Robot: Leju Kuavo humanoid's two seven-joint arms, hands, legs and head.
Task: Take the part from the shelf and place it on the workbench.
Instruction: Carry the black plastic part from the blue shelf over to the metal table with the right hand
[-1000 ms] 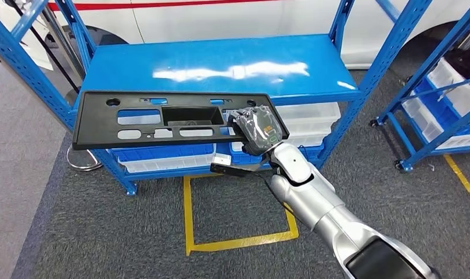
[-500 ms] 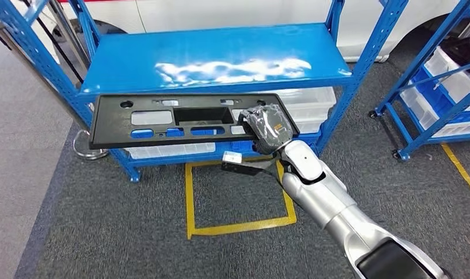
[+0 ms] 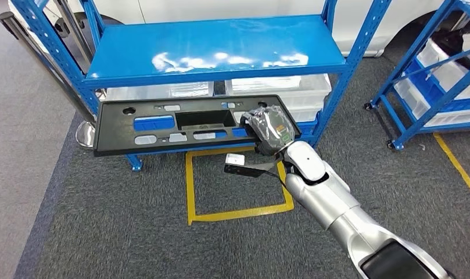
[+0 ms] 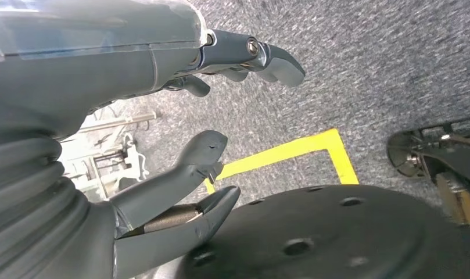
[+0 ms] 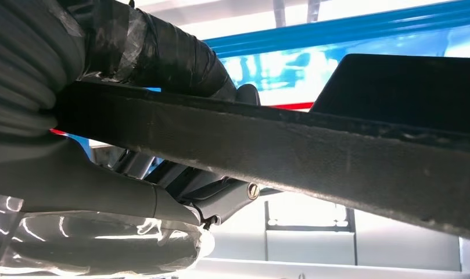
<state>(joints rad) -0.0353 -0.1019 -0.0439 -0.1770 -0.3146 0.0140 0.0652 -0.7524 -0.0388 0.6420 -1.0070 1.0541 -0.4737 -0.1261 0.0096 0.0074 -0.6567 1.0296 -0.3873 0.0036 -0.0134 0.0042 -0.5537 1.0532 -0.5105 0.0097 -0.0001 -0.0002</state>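
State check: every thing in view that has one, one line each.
Part: off the shelf, held in the air by its right end, roughly level.
Right hand: grips the part.
Left hand: holds nothing, fingers apart.
Shelf: top deck bare; white bins on the level below.

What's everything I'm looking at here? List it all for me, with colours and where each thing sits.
Panel: one, black, long with cut-outs, held off the shelf in front of it.
Shelf rack: one, blue, straight ahead.
Bins: several, clear white, on the rack's lower level.
Second rack: one, blue, at right, holding white bins.
Floor tape: yellow outline on grey carpet, below the panel.
Vehicle: white, behind the rack.
Right hand: one, dark, grips the panel's right end.
Left hand: one, grey, hangs over the carpet, fingers apart, holding nothing.
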